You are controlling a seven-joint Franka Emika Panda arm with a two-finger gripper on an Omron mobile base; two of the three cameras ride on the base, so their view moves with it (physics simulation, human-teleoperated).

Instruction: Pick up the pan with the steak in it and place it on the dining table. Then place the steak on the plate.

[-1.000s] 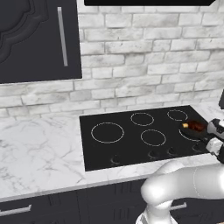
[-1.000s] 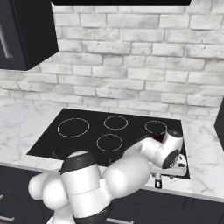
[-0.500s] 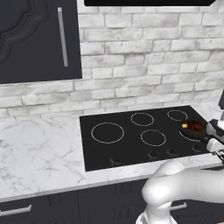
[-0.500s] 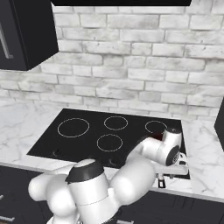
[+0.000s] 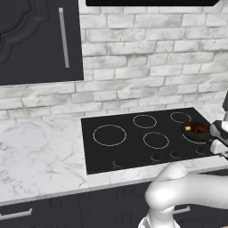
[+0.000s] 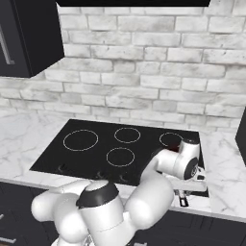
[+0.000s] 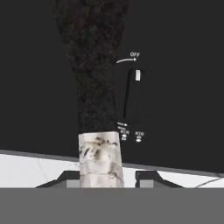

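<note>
The pan (image 5: 199, 135) is found at the far right of the black cooktop (image 5: 133, 153), over the right-hand burner ring, with the steak (image 5: 196, 128) lying inside it. The cooktop is set into a marble counter (image 5: 40, 156) below a white brick wall. The arm is seen reaching low over the cooktop's near right corner, the hand held just beside the pan on its near side. In the hand view the gripper (image 7: 107, 177) is placed astride the pan's handle (image 7: 94, 87), which runs away from the camera across the dark glass, past a control knob (image 7: 133, 94) marked OFF. The end of the handle lies between the two fingertips (image 7: 69, 177); the left tip is seen against it, while a narrow gap is seen at the right tip. Whether the handle is actually clamped cannot be told. The pan is seen resting on the cooktop, not lifted.
</note>
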